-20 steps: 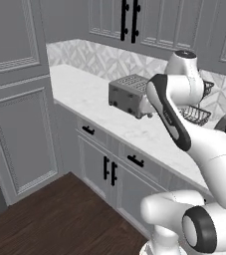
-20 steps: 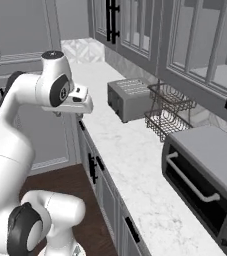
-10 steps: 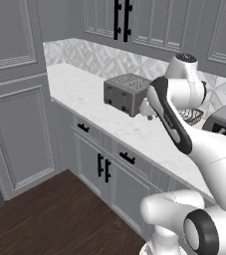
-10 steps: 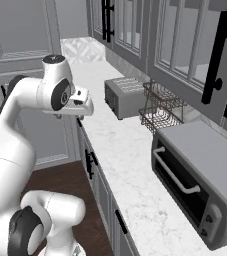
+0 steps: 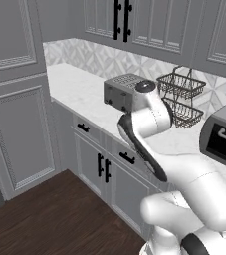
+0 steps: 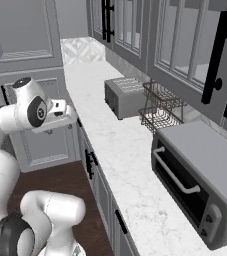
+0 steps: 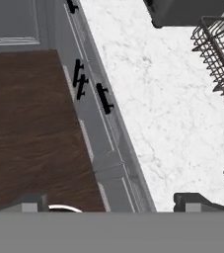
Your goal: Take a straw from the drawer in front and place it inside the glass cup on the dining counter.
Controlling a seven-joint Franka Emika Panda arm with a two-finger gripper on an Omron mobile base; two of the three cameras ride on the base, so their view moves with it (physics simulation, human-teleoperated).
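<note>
At centre of the left base view, the drawer sits closed under the marble counter, black bar handle showing; a second drawer is left of it. In the hand view the drawer runs down the middle, handle upper centre, beside the wood floor on the left. The gripper points down at it from above, fingers spread wide apart, nothing between them. A toaster, wire basket rack and toaster oven stand on the counter.
</note>
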